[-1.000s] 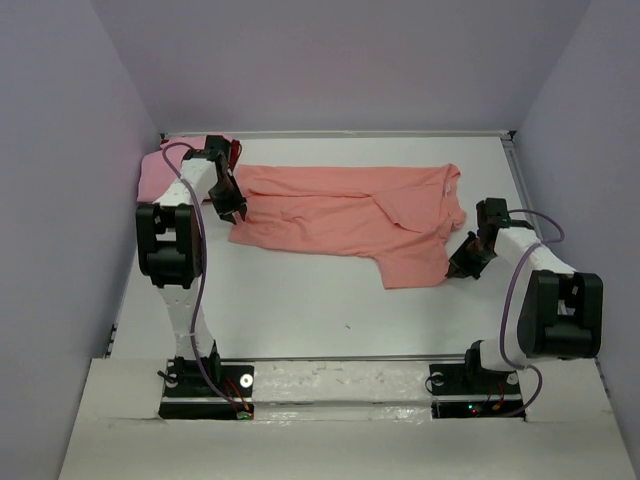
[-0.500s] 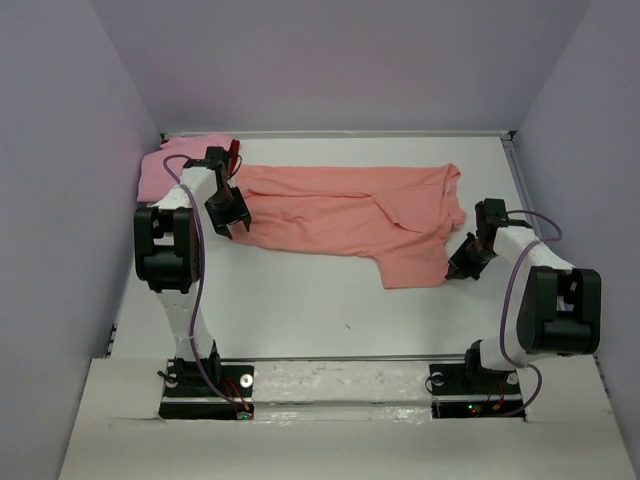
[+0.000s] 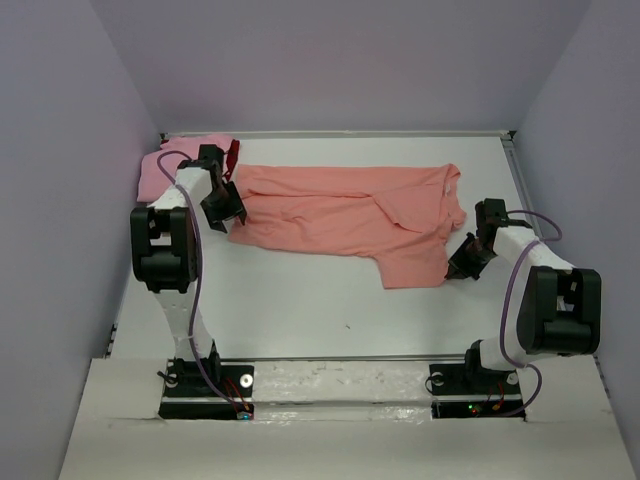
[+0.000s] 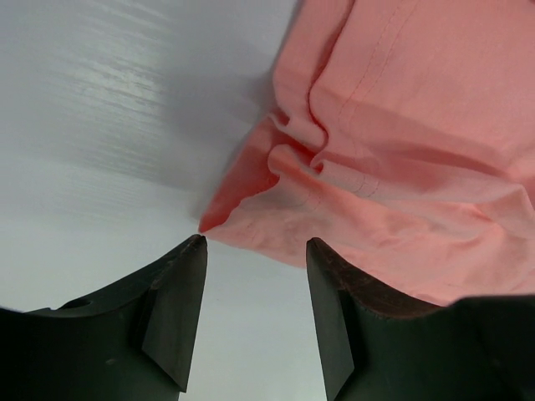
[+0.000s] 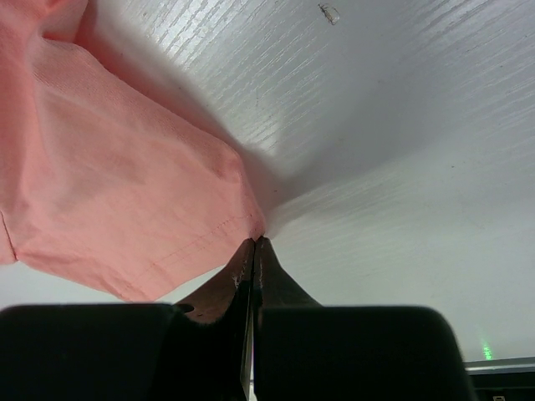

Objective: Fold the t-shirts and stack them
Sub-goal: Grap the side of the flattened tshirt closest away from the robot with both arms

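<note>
A salmon-orange t-shirt (image 3: 350, 215) lies spread across the back half of the white table, with a flap reaching toward me at its right. My left gripper (image 3: 230, 220) is open at its left corner. In the left wrist view that gripper (image 4: 255, 244) has only table between its fingers, and the shirt's crumpled corner (image 4: 251, 188) lies just past the tips. My right gripper (image 3: 463, 264) is at the shirt's right edge. In the right wrist view it (image 5: 255, 242) is shut, pinching the hem corner (image 5: 238, 209), which is lifted off the table.
A lighter pink t-shirt (image 3: 160, 170) is bunched in the back left corner, partly behind my left arm. A bit of dark red cloth (image 3: 234, 155) shows beside it. Lilac walls close in the table at the left, back and right.
My left gripper has opened wider at the shirt's left corner, then drawn back a little to the left. The right gripper has stayed shut in place.
</note>
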Robot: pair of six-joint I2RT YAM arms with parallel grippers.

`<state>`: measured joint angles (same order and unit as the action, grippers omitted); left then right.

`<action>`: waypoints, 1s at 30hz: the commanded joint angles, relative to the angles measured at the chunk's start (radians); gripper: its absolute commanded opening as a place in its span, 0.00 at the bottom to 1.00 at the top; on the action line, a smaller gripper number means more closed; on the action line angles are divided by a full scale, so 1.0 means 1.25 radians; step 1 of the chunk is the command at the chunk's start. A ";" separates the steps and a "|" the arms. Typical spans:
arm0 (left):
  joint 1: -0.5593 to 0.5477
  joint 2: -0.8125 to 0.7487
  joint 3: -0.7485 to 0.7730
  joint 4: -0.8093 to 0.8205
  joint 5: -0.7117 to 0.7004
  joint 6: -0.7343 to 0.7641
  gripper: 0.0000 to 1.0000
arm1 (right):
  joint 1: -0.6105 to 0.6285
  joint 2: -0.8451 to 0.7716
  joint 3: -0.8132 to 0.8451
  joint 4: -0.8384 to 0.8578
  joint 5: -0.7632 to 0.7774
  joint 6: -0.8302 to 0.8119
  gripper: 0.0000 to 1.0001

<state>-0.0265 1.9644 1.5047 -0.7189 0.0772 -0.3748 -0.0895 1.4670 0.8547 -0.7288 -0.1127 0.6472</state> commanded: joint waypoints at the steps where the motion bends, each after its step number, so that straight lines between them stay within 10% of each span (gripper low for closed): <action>1: 0.014 -0.011 -0.011 0.028 0.002 0.018 0.61 | 0.007 0.001 0.017 0.010 -0.004 -0.004 0.00; 20: 0.014 0.066 0.046 0.031 0.023 0.020 0.57 | 0.007 0.013 0.027 0.010 -0.004 0.001 0.00; 30: 0.014 0.057 0.052 0.017 0.025 0.020 0.30 | 0.007 0.023 0.028 0.014 -0.003 0.001 0.00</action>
<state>-0.0109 2.0514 1.5326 -0.6685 0.1013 -0.3599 -0.0895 1.4899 0.8547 -0.7265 -0.1131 0.6476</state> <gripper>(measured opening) 0.303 0.010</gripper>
